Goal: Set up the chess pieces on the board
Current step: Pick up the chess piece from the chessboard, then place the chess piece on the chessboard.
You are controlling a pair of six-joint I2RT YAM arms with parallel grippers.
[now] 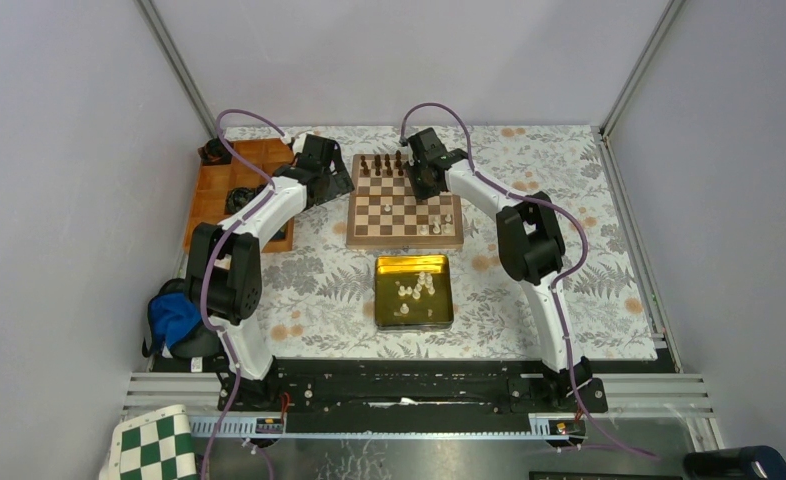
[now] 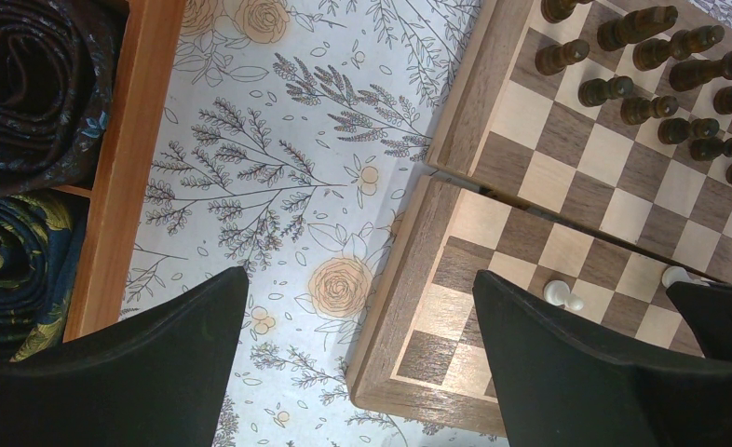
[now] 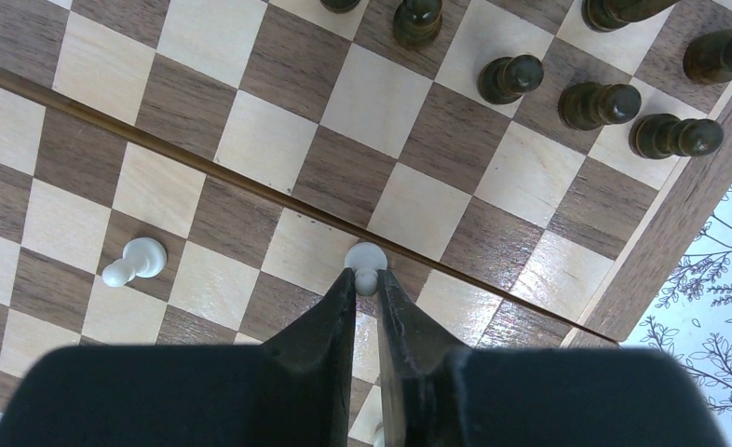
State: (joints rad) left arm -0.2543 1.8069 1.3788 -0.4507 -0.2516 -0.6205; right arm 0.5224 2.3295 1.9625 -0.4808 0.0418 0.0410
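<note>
The board (image 1: pixel 354 205) lies at the middle back of the table, with dark pieces (image 1: pixel 381 163) along its far rows. A few cream-white chess pieces (image 1: pixel 435 227) stand near its front right. In the right wrist view my right gripper (image 3: pixel 366 279) is shut on the head of a white pawn (image 3: pixel 366 256), which stands near the board's centre fold. Another white pawn (image 3: pixel 134 263) stands to its left. My left gripper (image 2: pixel 360 279) hangs open over the board's rim (image 2: pixel 399 307) and the floral cloth, holding nothing. Two white pieces (image 2: pixel 560 295) show beside its right finger.
A yellow-green tin (image 1: pixel 383 300) in front of the board holds several more white pieces. An orange wooden tray (image 1: pixel 234 185) with rolled dark cloths (image 2: pixel 27 65) sits left of the board. A blue cloth (image 1: pixel 174 315) lies by the left arm's base, and a green-and-white checkered mat (image 1: pixel 154 445) at the near left.
</note>
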